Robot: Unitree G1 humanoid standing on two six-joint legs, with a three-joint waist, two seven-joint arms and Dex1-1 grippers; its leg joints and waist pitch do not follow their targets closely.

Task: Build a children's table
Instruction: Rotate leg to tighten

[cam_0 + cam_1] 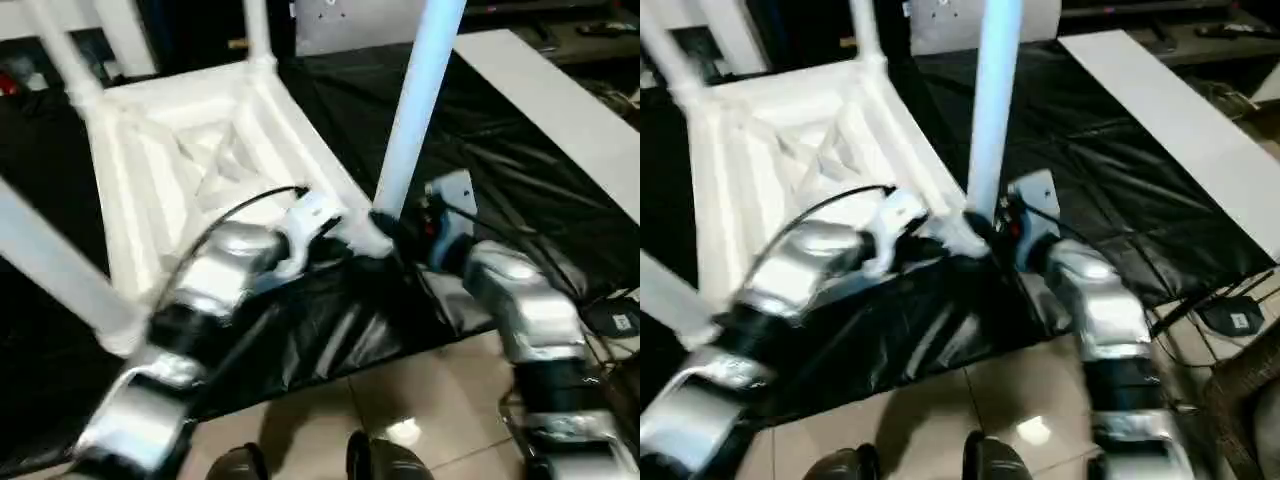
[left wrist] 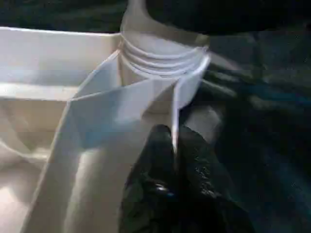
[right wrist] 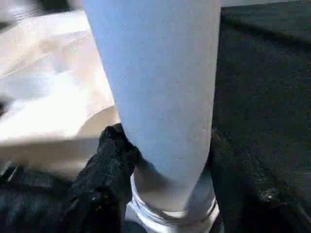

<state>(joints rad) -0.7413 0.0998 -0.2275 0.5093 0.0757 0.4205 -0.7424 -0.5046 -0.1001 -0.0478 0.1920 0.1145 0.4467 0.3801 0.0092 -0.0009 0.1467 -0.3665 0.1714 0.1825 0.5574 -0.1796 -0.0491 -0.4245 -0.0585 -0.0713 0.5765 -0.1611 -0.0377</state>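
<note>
White plastic rectangular tabletop (image 1: 200,170) lies upside down, ribbed underside up, on black crinkled sheet table cover (image 1: 520,190), taking the 9–12 o'clock part of the head views. Long white tapered tubular legs stand in its corner sockets: one at the far corner approx 12 o'clock (image 1: 256,30), one far-left at 10–11 o'clock (image 1: 60,55), one running out at 8–9 o'clock (image 1: 50,265). Nearest leg (image 1: 418,100) rises from the near-right corner socket (image 2: 160,53), just past picture centre, w/ threaded rings showing at its base in both wrist views.

Left gripper (image 2: 176,145): black fingers together, pinched on a thin upright rib/edge of the tabletop right beside that socket. Silver left forearm comes in from 7 o'clock.

Right gripper (image 3: 165,160): fingers apart, one (image 3: 109,155) each side of the nearest leg's base, touching it, i.e. clamped round the leg just above the socket. Right forearm comes in from 5 o'clock.

Flat white board (image 1: 560,110) lies on the cover at 1–3 o'clock. Beige tiled floor (image 1: 400,400) along the 6 o'clock edge.
</note>
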